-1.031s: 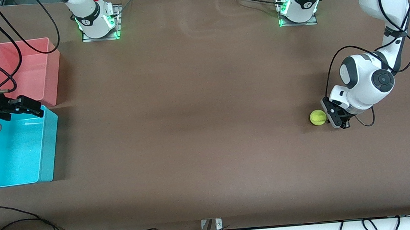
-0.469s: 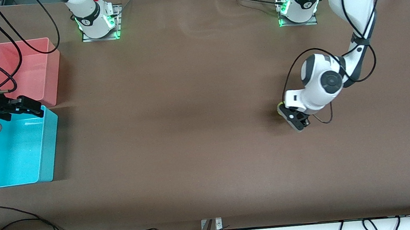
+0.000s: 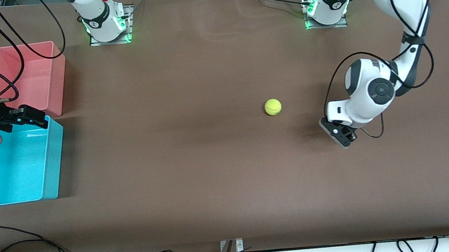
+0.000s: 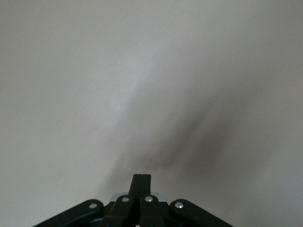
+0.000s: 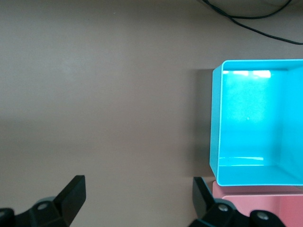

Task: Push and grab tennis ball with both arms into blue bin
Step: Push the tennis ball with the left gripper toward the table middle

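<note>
Tennis ball — loose on desk, mid-desk; left tool pressed together, low beside it, apart; right tool spread, waiting over blue bin — holding nothing.

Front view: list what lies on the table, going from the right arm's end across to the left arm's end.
Blue bin with the open right gripper over its corner → tennis ball → shut left gripper, down by the table.

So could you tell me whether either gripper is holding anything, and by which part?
Nothing is held: the left gripper is shut empty, the right gripper open, the tennis ball free.
</note>
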Available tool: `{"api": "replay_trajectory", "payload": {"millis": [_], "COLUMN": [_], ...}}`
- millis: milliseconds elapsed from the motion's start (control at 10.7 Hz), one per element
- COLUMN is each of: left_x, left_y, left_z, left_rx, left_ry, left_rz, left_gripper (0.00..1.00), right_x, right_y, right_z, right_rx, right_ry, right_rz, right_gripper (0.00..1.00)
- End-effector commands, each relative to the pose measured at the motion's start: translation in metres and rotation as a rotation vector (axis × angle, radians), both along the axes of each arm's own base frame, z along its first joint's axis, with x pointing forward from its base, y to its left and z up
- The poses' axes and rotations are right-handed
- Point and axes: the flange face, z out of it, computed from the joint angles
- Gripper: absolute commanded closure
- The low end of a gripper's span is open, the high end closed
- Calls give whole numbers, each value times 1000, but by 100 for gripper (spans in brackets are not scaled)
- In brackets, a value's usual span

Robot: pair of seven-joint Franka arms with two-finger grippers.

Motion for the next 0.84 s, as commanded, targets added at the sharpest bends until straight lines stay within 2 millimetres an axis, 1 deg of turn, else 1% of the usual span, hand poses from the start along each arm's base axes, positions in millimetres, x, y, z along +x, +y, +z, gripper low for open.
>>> {"api": "replay_trajectory", "payload": {"millis": [0, 94, 188, 281, 375, 469, 562, 656, 750], "left_x": [-7, -14, -18, -19, -21, -26, -30, -32, -38], "left_y": [30, 32, 40, 48, 62, 67, 66, 71, 72], "left_z": [50, 71, 88, 95, 104, 115, 126, 137, 138], "left_rx": [44, 48, 56, 61, 69, 71, 73, 74, 73], "left_ry": [-16, -18, -4, 5, 9, 18, 25, 12, 18], "left_rz": [-55, -48, -31, -20, -5, 6, 6, 15, 17], "left_gripper": [93, 79, 71, 58, 1, 0, 0, 0, 0], "right_x": [-3, -2, -2, -4, -7, -13, -18, -22, -22], "right_y": [9, 11, 14, 26, 29, 33, 43, 61, 67], "right_z": [0, -2, -4, -9, -18, -27, -30, -31, -29], "right_rx": [6, 7, 8, 7, 6, 4, 8, 12, 15], "right_ry": [-5, -5, -1, 12, 30, 51, 44, 38, 28], "right_rz": [10, 13, 17, 41, 52, 66, 84, 110, 115], "right_gripper": [0, 0, 0, 0, 0, 0, 0, 0, 0]}}
